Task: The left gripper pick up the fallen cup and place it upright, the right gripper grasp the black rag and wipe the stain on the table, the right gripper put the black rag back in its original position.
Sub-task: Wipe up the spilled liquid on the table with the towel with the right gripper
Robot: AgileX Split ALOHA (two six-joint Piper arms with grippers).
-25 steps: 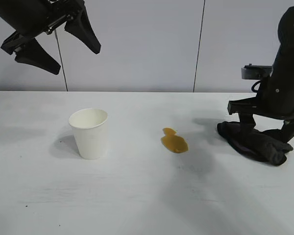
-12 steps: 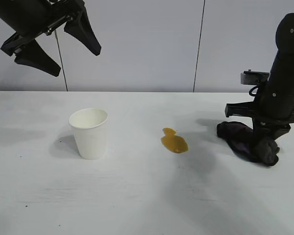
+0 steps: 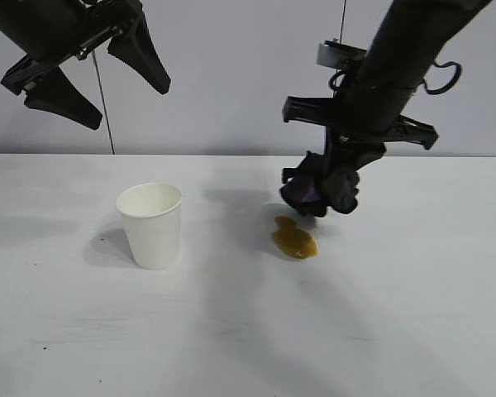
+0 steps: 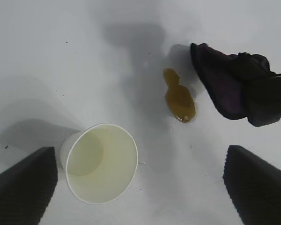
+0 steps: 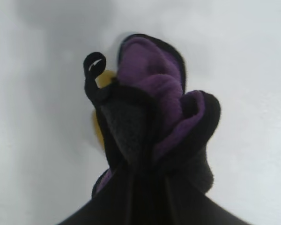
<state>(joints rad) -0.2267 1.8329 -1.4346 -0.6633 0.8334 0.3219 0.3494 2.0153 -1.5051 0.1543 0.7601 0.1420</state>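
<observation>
The left gripper (image 3: 95,74) hangs high above the table's (image 3: 83,331) left end, its two wedge-shaped fingers spread wide with nothing between them. Below it and a little to the right, the white paper cup (image 3: 151,224) stands upright on the tabletop, mouth up and long axis vertical; from the left wrist view the cup (image 4: 99,168) is seen from above, its open rim lying between the two finger tips at the edges of that picture, well below them.

Farther right lies the stain (image 3: 294,238), a yellowish-brown glossy blotch (pear-shaped, narrow end toward the back wall), its long axis running from back-left to front-right. In the left wrist view the stain (image 4: 179,100) sits between the cup and the rag.

Just above and slightly right of the stain, the black rag (image 3: 322,190) hangs bunched in the air, clear of the table, with purple folds showing. The right gripper (image 3: 341,172) reaches down from the upper right and is clamped on the rag's top, so the cloth dangles downward. In the right wrist view the rag (image 5: 152,126) covers most of the stain beneath.
</observation>
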